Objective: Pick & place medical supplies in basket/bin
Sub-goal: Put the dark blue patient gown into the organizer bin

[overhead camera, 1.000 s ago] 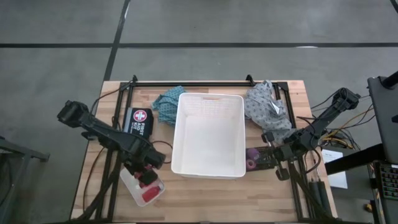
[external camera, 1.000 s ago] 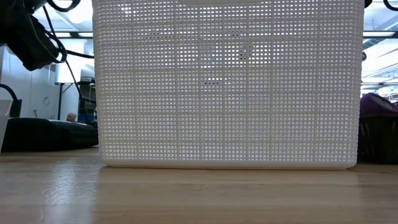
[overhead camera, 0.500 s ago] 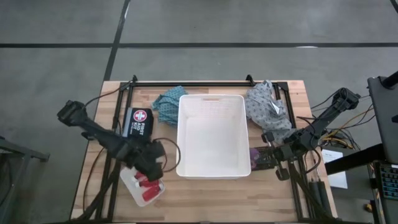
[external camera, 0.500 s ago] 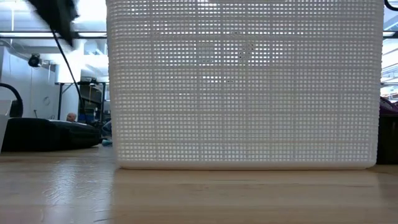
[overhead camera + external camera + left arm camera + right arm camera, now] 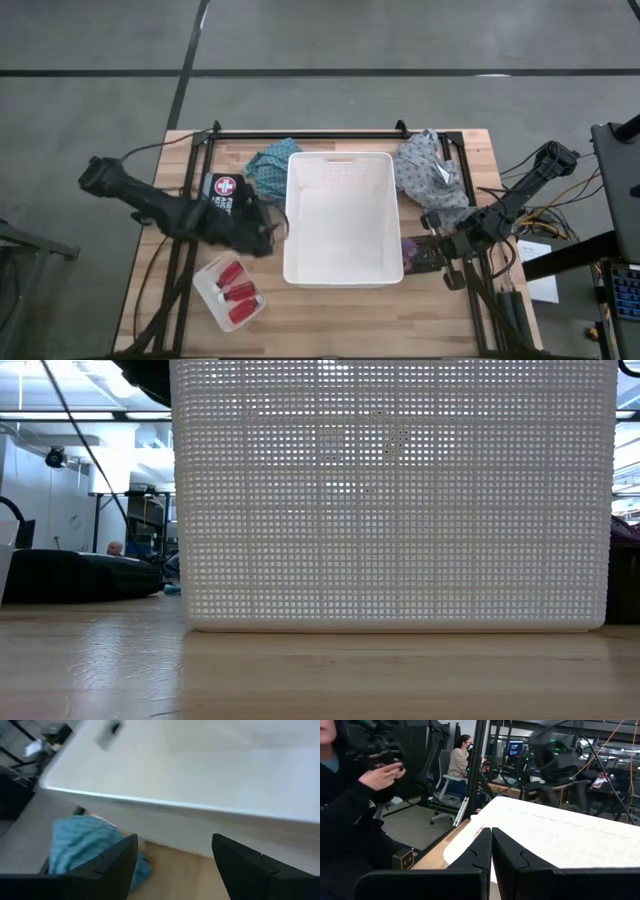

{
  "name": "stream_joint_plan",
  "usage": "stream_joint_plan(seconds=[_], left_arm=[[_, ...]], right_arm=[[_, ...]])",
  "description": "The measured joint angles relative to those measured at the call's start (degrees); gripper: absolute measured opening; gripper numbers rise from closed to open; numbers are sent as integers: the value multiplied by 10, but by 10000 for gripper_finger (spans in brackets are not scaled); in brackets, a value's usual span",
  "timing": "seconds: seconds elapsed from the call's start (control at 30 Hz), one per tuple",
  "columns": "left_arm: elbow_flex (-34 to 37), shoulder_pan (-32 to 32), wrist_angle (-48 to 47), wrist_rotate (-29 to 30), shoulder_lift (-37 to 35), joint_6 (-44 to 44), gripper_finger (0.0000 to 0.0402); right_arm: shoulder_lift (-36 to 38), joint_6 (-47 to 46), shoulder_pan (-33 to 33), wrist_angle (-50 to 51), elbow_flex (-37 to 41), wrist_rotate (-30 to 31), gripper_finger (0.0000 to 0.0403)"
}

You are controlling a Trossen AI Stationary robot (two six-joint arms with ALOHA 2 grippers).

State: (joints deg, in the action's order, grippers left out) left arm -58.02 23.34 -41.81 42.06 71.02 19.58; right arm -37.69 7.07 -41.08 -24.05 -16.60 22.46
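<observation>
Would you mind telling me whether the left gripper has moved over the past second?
Yes. In the high view the left gripper has left the small tray of red bottles and now sits beside the white basket, nearer the first-aid kit.

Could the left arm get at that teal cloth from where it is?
Probably yes. The left gripper, jaws open and empty, hangs by the white basket, and the teal cloth lies just beyond with nothing between them.

Left gripper [image 5: 268, 232] fingers spread apart and empty; right gripper [image 5: 418, 254] fingers pressed together
</observation>
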Motion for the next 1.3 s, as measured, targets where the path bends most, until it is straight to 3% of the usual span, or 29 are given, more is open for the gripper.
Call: stream_joint_plan(seconds=[0.13, 0.33, 0.43, 1.03, 1.2, 1.3], left_arm=[[46, -84, 62, -10, -78, -67, 250], [108, -203, 127, -135, -165, -106, 248], [139, -231, 131, -142, -187, -106, 248], [153, -256, 142, -207, -179, -87, 266], [152, -269, 127, -143, -179, -67, 287], [152, -290, 118, -133, -180, -57, 307]], right_arm=[[0, 0, 0, 0, 0, 0, 8], [0, 0, 0, 0, 0, 0, 8], [0, 0, 0, 0, 0, 0, 8], [0, 0, 0, 2, 0, 0, 8], [0, 0, 0, 2, 0, 0, 8], [0, 0, 0, 2, 0, 0, 8]])
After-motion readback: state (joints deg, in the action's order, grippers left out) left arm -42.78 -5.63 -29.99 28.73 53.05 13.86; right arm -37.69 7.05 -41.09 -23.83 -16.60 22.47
